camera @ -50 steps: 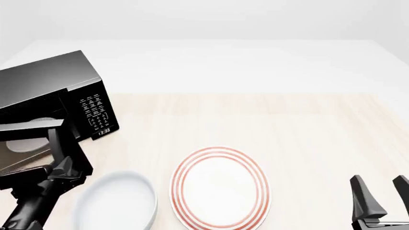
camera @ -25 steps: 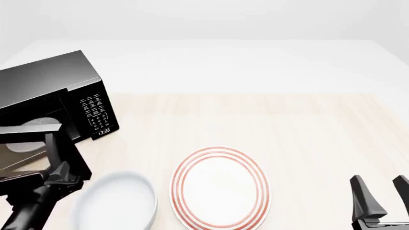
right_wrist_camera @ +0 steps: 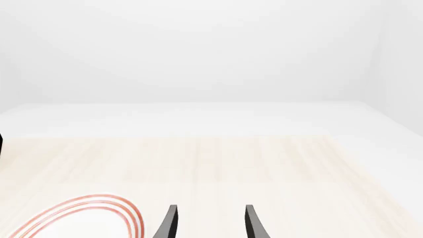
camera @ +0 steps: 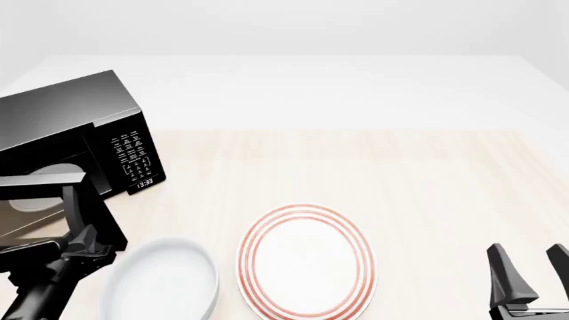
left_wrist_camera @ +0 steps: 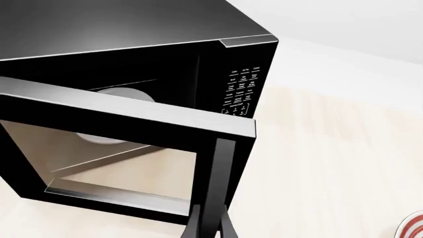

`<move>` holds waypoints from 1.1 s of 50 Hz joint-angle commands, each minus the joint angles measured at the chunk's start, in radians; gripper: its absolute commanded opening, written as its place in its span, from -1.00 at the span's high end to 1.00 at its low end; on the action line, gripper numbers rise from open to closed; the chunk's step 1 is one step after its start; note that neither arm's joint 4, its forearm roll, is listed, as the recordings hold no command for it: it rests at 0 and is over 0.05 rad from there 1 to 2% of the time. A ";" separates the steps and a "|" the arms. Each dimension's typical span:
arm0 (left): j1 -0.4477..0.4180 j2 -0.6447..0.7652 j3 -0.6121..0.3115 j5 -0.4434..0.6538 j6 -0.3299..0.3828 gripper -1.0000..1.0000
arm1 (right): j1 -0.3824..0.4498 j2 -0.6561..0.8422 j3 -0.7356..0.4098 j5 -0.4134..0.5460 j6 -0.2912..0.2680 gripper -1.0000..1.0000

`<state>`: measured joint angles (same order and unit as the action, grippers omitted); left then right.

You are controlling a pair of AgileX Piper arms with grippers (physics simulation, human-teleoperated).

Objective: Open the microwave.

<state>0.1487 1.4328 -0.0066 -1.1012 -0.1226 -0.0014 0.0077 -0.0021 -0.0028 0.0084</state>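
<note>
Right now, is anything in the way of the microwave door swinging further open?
Nothing visible blocks it. The left gripper is on the door handle of the microwave; the bowl sits nearer, to its right.

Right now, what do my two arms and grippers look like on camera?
Both are plain matte black with no visible markings or cables. The left gripper sits on a chunky, angular black wrist. The right gripper shows two slim, tapered, blade-like fingers on a flat black base.

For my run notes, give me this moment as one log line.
microwave: door swung open | left hand: shut on door handle | right hand: open, idle | plate, bowl: untouched
</note>
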 commanded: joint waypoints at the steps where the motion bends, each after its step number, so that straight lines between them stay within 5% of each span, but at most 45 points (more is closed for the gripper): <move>1: -0.011 -0.044 -0.052 -0.057 -0.011 1.00 | 0.000 0.000 0.000 0.000 0.000 -1.00; 5: -0.006 -0.039 -0.047 -0.067 -0.012 1.00 | 0.000 0.000 0.000 0.000 0.000 -1.00; 6: -0.001 -0.042 -0.047 -0.063 -0.009 -1.00 | 0.000 0.000 0.000 0.000 0.000 -1.00; 35: 0.007 -0.047 -0.034 -0.072 -0.023 -1.00 | 0.000 0.000 0.000 0.000 0.000 -1.00; 55: 0.001 -0.346 -0.022 0.191 -0.005 -1.00 | 0.000 0.000 0.000 0.000 0.000 -1.00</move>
<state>0.1530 1.2240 -0.0354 -1.0292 -0.1351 -0.0013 0.0077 -0.0021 -0.0028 0.0084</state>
